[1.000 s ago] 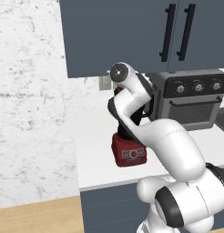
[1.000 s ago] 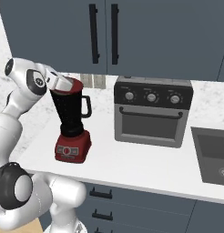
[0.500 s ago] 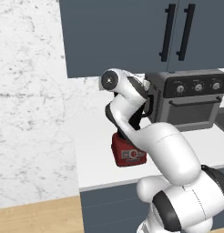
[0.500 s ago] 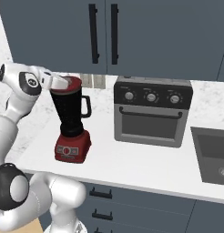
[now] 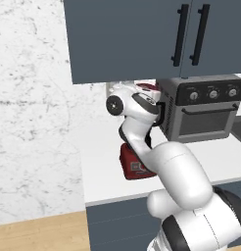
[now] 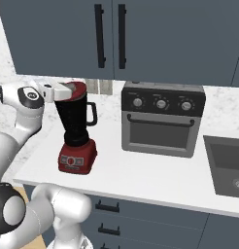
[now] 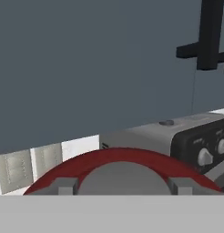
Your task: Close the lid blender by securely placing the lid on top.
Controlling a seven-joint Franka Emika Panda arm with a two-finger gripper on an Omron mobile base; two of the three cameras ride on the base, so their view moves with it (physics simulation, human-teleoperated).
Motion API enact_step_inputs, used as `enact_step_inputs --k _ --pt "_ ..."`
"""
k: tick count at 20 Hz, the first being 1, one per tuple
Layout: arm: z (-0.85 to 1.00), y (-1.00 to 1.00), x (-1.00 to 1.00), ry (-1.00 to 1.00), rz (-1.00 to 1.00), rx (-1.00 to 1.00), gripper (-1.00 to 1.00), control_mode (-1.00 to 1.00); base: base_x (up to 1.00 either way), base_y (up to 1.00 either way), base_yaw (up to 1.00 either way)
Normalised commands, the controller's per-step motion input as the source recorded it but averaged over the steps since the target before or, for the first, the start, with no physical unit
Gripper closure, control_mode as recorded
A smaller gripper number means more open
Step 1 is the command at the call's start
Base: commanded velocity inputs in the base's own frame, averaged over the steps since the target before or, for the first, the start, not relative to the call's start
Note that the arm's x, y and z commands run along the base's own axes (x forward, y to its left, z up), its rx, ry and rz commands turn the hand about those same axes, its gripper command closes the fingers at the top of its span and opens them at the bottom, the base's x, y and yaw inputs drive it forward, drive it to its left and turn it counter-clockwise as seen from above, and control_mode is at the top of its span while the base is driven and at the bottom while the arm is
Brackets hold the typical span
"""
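A: Left base view; blender (image 5: 137, 164) stands on the white tabletop (image 5: 105, 166) left of the toaster oven (image 5: 203, 110); its red base shows below the arm's elbow, jar mostly hidden behind the arm; a red sliver, the lid (image 5: 148, 88), shows at the top, just past the wrist.

B: Hand itself there?

A: Hidden behind the white wrist housing; can't judge the fingers from this side.

B: Right base view?

A: Clearer; black jar (image 6: 73, 119) upright on the red base, side handle toward the oven; red lid (image 6: 76, 90) sits at the jar's mouth; the hand (image 6: 65, 91) reaches in level from the left, at the lid's near edge, apparently touching it. Lid looks roughly level, but whether it is fully seated I cannot tell.

B: Fingers clamped or spread?

A: Cannot tell; too small and merged with the lid's edge.

B: Hand view?

A: Looking along the hand, horizontal; lid (image 7: 120, 166) is a red arc directly ahead and very close; two grey finger tips (image 7: 63, 185) sit wide apart against its near rim; oven knobs beyond at right, cabinet above.

B: So the relation that matters?

A: Jar's long axis is vertical; hand lies sideways at lid height; my judgement, any seating push must go downward along that axis.
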Motion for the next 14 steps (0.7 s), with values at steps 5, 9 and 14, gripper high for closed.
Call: enact_step_inputs --k 5,9,14 --pt "0.0 -0.05 0.0 0.0 0.0 0.0 1.0 -1.0 0.0 0.0 0.0" --pt "0.0 0.0 0.0 0.0 0.0 0.02 1.0 -1.0 0.0 0.0 0.0" --pt "0.02 0.0 -0.02 -0.05 0.0 0.01 -1.0 -1.0 0.0 0.0 0.0"
